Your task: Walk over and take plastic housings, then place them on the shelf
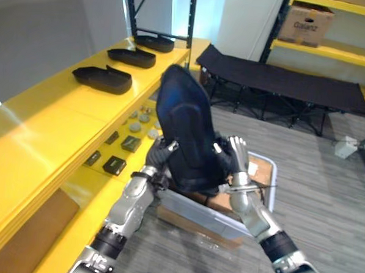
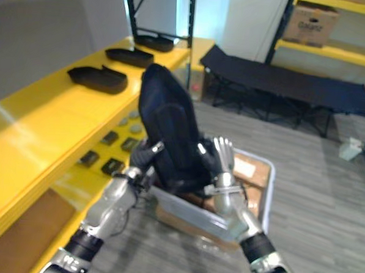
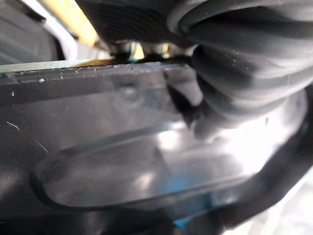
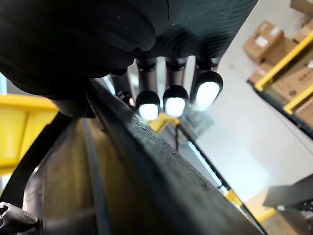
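One long yellow shelf (image 1: pixel 42 135) is recorded along the robot's left, with a black folding cot (image 1: pixel 283 80) beyond it on the grey floor. A pale bin (image 1: pixel 197 214) is noted beneath the hands (brown cardboard lies in it). A large housing (image 1: pixel 186 130) of black plastic is held upright over the bin, just beside the shelf's edge. Three flat housings (image 1: pixel 103 78) are seen lying in a row on the shelf's top, well apart from the held one. Small dark parts (image 1: pixel 115 165) are laid on the lower tier. The right hand (image 1: pixel 235 156) is clamped on the large housing's right edge, the rim caught between thumb and fingers. The left hand (image 1: pixel 162 152) is set at the opposite edge, its thumb pressed on the plastic; it appears clamped likewise, though its fingers are largely hidden.
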Controlling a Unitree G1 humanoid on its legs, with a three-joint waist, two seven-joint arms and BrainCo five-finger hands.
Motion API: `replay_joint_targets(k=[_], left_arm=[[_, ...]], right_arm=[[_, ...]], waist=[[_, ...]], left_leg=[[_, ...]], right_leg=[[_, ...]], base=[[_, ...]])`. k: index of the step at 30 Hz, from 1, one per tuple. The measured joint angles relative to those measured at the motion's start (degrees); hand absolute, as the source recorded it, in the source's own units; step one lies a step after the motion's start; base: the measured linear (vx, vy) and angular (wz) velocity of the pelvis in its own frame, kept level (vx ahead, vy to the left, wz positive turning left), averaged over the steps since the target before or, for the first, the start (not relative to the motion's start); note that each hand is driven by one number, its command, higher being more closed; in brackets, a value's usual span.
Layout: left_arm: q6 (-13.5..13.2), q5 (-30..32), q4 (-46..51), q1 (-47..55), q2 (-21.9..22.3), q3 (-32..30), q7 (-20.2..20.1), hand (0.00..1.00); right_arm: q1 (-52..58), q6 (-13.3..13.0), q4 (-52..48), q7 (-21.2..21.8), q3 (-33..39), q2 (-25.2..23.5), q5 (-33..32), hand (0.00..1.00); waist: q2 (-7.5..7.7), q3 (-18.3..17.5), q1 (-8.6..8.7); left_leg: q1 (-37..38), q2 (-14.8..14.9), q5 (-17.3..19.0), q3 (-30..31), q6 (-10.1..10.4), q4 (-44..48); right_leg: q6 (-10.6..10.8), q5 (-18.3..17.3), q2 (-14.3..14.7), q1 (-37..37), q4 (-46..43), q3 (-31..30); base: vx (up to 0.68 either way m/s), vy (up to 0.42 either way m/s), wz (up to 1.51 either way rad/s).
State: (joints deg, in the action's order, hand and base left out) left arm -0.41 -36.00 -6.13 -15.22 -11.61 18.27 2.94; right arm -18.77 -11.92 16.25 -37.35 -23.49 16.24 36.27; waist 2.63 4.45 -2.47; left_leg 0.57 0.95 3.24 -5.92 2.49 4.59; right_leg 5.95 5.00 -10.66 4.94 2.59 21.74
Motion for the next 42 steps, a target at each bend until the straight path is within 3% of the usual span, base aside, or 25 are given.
replay_joint_targets(k=[1, 2, 7, 11, 16, 19, 24, 28, 33, 38, 40, 42], left_arm=[[0.0, -0.9, -0.3, 0.0, -0.2, 0.0, -0.5, 1.0], [0.0, -1.7, -0.6, 0.0, -0.3, 0.0, -0.9, 1.0], [0.0, -5.7, -2.8, 0.1, -0.7, 0.1, -1.8, 1.0], [-0.8, -8.6, -4.6, 1.3, -0.9, 0.3, -1.7, 1.0], [-6.1, -7.6, -4.6, 2.9, 1.3, 0.5, 1.9, 1.0], [-9.1, -0.7, -4.6, 3.5, 3.0, 0.5, 6.5, 1.0], [-9.5, 15.0, -4.7, 6.9, 6.0, 1.2, 16.4, 1.0], [-10.6, 25.9, -3.7, 6.8, 8.4, -2.5, 26.3, 1.0], [-13.5, 39.0, 5.0, 6.9, 10.1, -9.8, 38.8, 1.0], [-14.6, 45.7, 7.6, 7.1, 10.9, -13.5, 46.0, 1.0], [-15.4, 46.1, 9.0, 9.0, 11.2, -14.6, 47.0, 1.0], [-16.4, 45.9, 11.3, 11.4, 11.7, -15.7, 46.8, 1.0]], right_arm=[[0.0, 0.0, 0.0, 0.0, -0.3, 0.1, 0.0, 1.0], [0.0, 0.0, 0.0, 0.0, -0.4, 0.2, 0.0, 0.0], [-0.1, 0.0, 0.0, 0.5, -1.7, 0.5, -0.6, 0.0], [-0.1, -0.3, 0.0, 3.5, -3.2, 0.5, -4.0, 0.0], [-0.4, -1.0, -1.4, 3.4, -2.6, -1.5, -7.7, 0.0], [-0.7, -3.2, -5.1, 2.0, -0.8, -2.2, -10.3, 0.0], [-4.6, -6.7, -13.5, -1.7, 4.2, -5.8, -16.1, 0.0], [-3.1, -7.1, -16.2, -1.8, 7.5, -7.0, -21.1, 0.0], [4.3, -7.0, -22.1, -3.2, 16.1, -8.1, -29.0, 0.0], [11.8, -8.6, -24.8, -4.5, 22.8, -10.4, -36.8, 0.0], [16.0, -9.4, -24.8, -3.3, 26.3, -12.1, -42.2, 0.0], [20.7, -9.5, -24.0, 0.5, 29.3, -13.6, -47.7, 0.0]], waist=[[-0.23, 0.1, 0.02], [-0.34, 0.2, 0.04], [-0.91, 0.3, 0.04], [-1.09, 0.3, 0.15], [-1.16, 0.3, 0.1], [-1.41, 0.5, 0.09], [-2.6, 0.8, 0.15], [-2.55, 0.8, 0.36], [-2.51, 0.8, 0.39], [-1.92, 0.7, 1.51], [-1.6, 0.6, 2.13], [-1.29, 0.6, 3.1]], left_leg=[[0.0, 0.1, 0.0, 0.0, 0.0, 0.0], [0.0, 0.1, 0.0, 0.0, 0.0, 0.0], [-0.7, 0.3, 0.0, -0.2, 0.1, 0.1], [-0.6, 0.4, 0.0, -0.4, 0.1, 0.1], [-0.5, 0.4, 0.0, -0.4, 0.1, 0.1], [-0.1, 0.4, 0.0, -0.4, 0.1, 0.1], [1.4, 0.3, 0.1, -1.2, 0.1, -0.6], [2.6, 0.2, -0.6, -1.3, 0.0, -2.7], [4.4, 0.1, -1.7, -1.8, 0.2, -5.5], [5.9, -0.1, -1.8, -2.6, 0.1, -7.0], [6.4, -0.2, -1.8, -2.9, 0.1, -7.6], [6.5, -0.4, -1.8, -3.1, 0.0, -8.1]], right_leg=[[0.0, 0.0, 0.1, 0.0, 0.0, 0.0], [0.0, 0.0, 0.1, 0.0, 0.0, 0.0], [-0.2, 0.1, 0.3, -0.9, 0.0, -0.2], [-0.2, 0.1, 0.4, -0.8, 0.0, -0.4], [-0.2, 0.2, 0.4, -0.7, 0.0, -0.5], [-0.2, 0.2, 0.4, -0.4, 0.0, -0.5], [-0.3, 0.1, 0.3, 0.2, -0.2, -1.3], [-0.7, -0.2, 0.2, 0.2, -0.5, -1.3], [-0.5, -0.2, 0.2, 0.4, -0.5, -1.3], [-0.5, -0.2, 0.2, 1.0, -0.2, -1.6], [-0.5, -0.2, 0.1, 1.0, -0.2, -1.8], [-0.3, -0.3, 0.0, 0.9, 0.0, -1.9]], base=[[0.0, 0.0, 0.0], [0.0, 0.0, 0.0], [0.0, 0.002, -0.02], [0.0, 0.003, -0.02], [-0.01, 0.005, 0.0], [-0.02, 0.007, -0.01], [-0.02, 0.022, -0.07], [0.0, 0.004, -0.01], [0.02, 0.011, -0.03], [0.02, 0.023, -0.06], [0.01, 0.022, -0.09], [0.01, 0.018, -0.05]])
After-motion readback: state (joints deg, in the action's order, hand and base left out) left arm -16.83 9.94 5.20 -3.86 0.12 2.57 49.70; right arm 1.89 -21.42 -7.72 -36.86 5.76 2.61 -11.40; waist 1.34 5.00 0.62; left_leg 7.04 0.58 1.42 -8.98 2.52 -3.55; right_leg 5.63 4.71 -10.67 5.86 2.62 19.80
